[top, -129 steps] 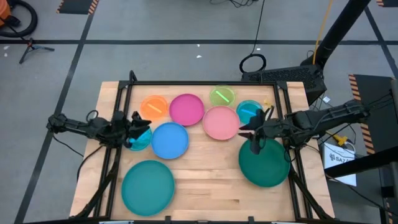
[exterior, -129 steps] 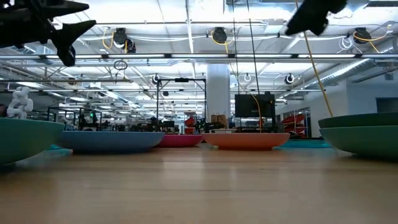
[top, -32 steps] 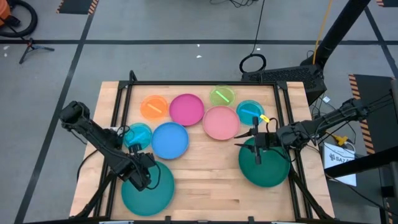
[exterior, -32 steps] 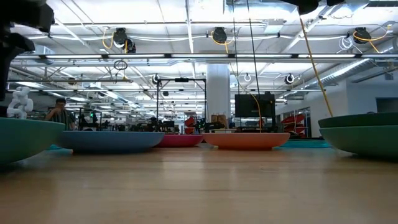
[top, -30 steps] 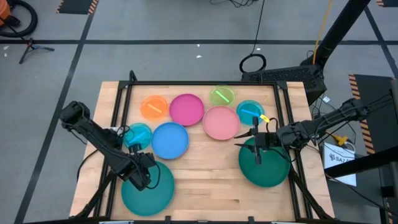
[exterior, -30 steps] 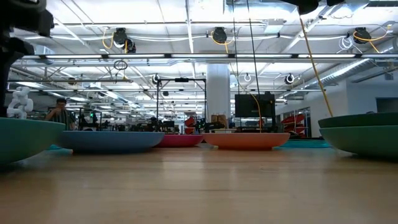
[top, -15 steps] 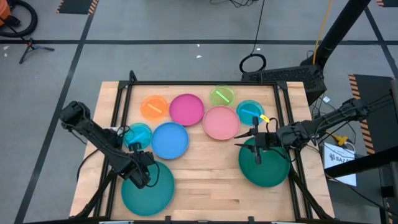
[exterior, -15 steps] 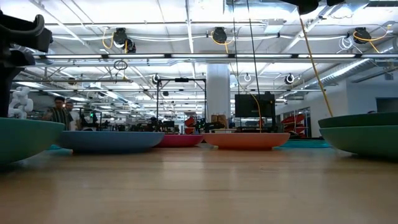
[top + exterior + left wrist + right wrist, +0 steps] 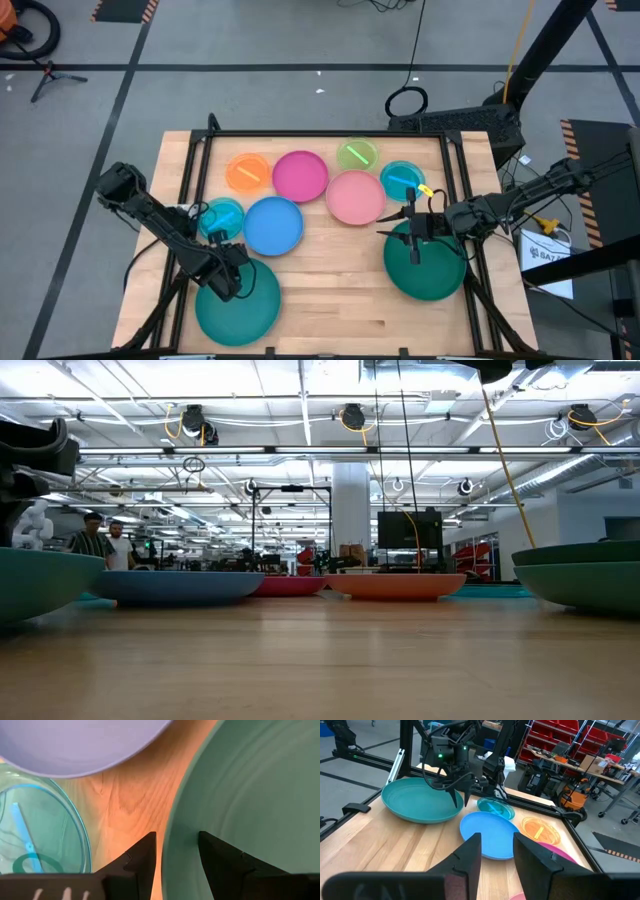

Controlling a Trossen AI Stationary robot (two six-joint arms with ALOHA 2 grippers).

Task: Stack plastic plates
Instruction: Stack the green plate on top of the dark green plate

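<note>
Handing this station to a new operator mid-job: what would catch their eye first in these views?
Probably the row of bright plates along the table's far side: orange plate, magenta plate, pink plate. Next, the left claw, open, straddling the rim of the big teal plate at the near left, and the right claw poised over the dark green plate.

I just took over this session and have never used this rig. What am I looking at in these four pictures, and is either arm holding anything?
Two robot arms work at a wooden table of coloured plastic plates. The high view looks straight down; the low view looks level across the tabletop; each wrist view looks past that arm's own fingers. The left gripper is open, its fingers straddling the rim of the big teal plate, not yet shut. The right gripper hangs open over the dark green plate, holding nothing. Blue, magenta, pink and orange plates lie behind.
</note>
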